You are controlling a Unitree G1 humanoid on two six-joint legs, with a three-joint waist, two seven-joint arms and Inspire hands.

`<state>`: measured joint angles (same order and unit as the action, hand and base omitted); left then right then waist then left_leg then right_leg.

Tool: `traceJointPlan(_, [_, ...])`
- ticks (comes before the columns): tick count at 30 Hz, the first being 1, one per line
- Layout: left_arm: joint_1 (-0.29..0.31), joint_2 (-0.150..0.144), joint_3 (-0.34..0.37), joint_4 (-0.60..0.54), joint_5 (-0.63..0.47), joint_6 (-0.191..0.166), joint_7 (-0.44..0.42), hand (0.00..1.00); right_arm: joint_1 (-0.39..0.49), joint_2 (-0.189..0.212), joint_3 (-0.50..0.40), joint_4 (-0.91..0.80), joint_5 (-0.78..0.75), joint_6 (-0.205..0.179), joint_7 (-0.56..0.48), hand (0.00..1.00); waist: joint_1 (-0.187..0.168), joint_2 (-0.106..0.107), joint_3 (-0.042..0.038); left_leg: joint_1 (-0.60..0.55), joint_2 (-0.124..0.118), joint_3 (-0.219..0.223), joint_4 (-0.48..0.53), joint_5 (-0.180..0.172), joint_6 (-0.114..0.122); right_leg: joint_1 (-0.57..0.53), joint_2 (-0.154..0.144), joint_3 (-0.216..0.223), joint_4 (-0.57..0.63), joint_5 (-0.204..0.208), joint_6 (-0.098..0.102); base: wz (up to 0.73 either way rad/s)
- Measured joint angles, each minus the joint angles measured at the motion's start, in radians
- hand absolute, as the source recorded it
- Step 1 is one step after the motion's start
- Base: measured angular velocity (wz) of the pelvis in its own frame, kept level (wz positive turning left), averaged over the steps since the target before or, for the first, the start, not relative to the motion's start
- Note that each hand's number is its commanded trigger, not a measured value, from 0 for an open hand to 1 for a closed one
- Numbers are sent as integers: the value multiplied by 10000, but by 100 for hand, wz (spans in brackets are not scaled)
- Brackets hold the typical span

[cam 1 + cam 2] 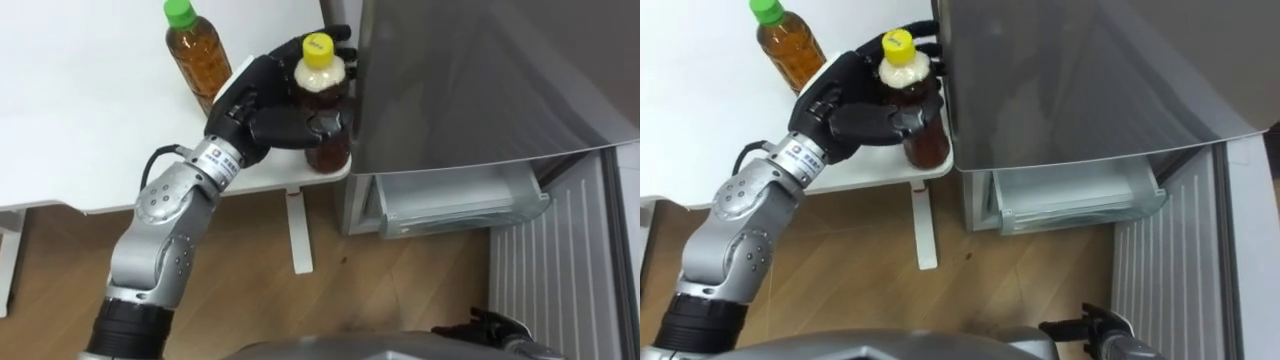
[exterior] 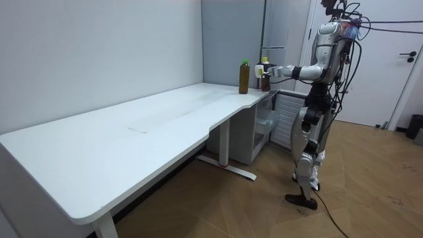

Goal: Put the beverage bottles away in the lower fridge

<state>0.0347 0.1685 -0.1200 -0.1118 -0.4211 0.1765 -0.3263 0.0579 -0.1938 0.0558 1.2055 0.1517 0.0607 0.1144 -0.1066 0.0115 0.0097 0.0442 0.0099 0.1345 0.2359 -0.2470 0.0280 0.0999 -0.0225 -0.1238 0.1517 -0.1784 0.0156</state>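
- Left eye view: the left hand (image 1: pixel 262 103) is still open round the yellow-capped bottle (image 1: pixel 329 148), closing. Its fingers reach out past the bottle and its palm lies on the bottle's left side.
- The bottle stands upright with its long axis vertical and its cap up, clear above the fingers. Its base is at the near right corner of the white table (image 1: pixel 70 130), just beside the grey fridge (image 1: pixel 480 80).
- The green-capped bottle (image 1: pixel 200 58) stands upright further back on the table, left of the hand.
- The lower fridge drawer (image 1: pixel 455 205) stands open below the grey front.
- The right hand (image 1: pixel 490 325) is at the bottom edge; it is open.
- Room view: the robot stands at the table's far end with its left arm stretched out level. Hand and yellow-capped bottle (image 2: pixel 264 76) are at that corner, and the green-capped bottle (image 2: pixel 244 77) is near them.
- Right eye view: the hand (image 1: pixel 845 105) is still open round the bottle (image 1: pixel 926 142), which is vertical with its cap up.
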Motion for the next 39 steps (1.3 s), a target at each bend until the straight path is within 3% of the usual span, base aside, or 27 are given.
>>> traceJointPlan(8, [-3,199,-175,70,17,360,88,100,-60,-67,-4,-1,-21,48,-3,0,-4,118,47,0,9,-3,-7,0,-1,-43,10,-7,-1,0,0,0])
traceJointPlan(16, [-3,156,-166,68,15,360,66,100,-60,-38,0,1,-18,45,-6,0,27,63,24,-27,5,3,0,2,-3,-109,-1,-35,7,0,0,0])
traceJointPlan(23, [-2,45,-197,-183,17,360,-19,100,-98,146,11,32,-61,59,92,0,71,-172,-58,-59,-8,-34,16,3,-2,-119,-13,-48,6,0,0,0])
traceJointPlan(28, [-1,10,-430,-671,22,349,-237,100,-138,153,51,32,-169,53,72,0,171,-179,-66,-103,-25,-49,25,4,0,-144,-30,-72,7,1,-1,0])
traceJointPlan(39, [66,93,-1208,-679,-6,239,-310,100,-410,-9,1051,-349,-863,29,60,0,569,-149,-66,-149,-25,-76,64,5,1,-143,-34,-156,13,1,-1,2])
